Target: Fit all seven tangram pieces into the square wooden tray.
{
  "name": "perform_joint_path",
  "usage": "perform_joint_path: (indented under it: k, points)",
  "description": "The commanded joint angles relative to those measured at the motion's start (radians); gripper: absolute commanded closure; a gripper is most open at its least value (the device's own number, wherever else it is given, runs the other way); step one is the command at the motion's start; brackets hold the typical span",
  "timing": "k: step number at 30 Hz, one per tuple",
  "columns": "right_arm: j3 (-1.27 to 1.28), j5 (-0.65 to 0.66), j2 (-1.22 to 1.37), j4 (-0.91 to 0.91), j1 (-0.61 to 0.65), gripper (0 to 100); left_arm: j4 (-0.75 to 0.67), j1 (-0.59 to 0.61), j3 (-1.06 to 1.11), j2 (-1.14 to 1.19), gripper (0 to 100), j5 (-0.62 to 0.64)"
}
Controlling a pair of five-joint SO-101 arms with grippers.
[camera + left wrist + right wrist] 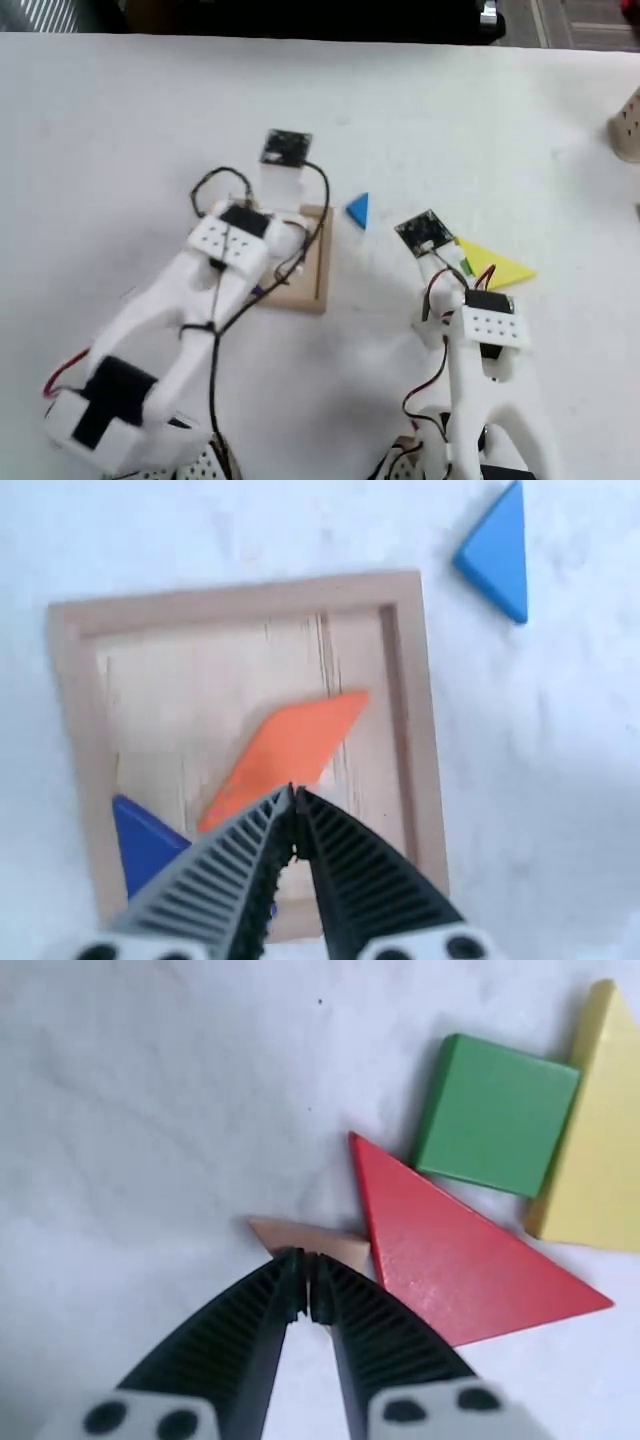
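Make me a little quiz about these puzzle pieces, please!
1. True or false: the green square lies on the table, outside the tray.
2. Which colour is the slanted piece inside the tray? A orange, B red, C yellow.
3. What shape is the red piece?

Key: 1 true. 2 A. 3 triangle.

White arms (170,300) — black motor blocks, looping black and seemingly red cables — ribbed dark fingers (350,870).
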State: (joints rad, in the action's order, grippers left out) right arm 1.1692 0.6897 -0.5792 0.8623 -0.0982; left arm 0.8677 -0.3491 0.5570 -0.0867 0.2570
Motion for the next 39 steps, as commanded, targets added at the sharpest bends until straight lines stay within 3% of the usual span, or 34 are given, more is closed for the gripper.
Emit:
perform_joint_path:
  k: [1,3,6,12,16,26,33,39]
  points:
    - [0.003,0.040,-0.024,-0.012,-0.004,97.8,-0.321,0.068,0.078,-0.076,98,0.012]
    - [0.003,0.041,-0.024,-0.012,-0.004,97.8,-0.400,0.094,0.091,-0.033,98,0.103]
    - [0.003,0.041,-0.024,-0.012,-0.004,97.9,-0.387,0.117,0.031,0.073,98,0.209]
    - [0.003,0.044,-0.024,-0.012,-0.004,97.9,-0.255,0.101,-0.172,0.314,98,0.212]
    - [0.003,0.044,-0.024,-0.012,-0.004,97.9,-0.160,0.077,-0.227,0.348,98,0.209]
    - [0.003,0.044,-0.024,-0.010,-0.004,98.0,0.075,-0.022,-0.224,0.271,98,-0.124]
    - [0.003,0.044,-0.024,-0.010,-0.004,98.0,0.081,-0.010,-0.224,0.237,98,-0.126]
    - [0.003,0.046,-0.024,-0.010,-0.004,98.0,0.018,0.134,-0.106,0.018,98,-0.126]
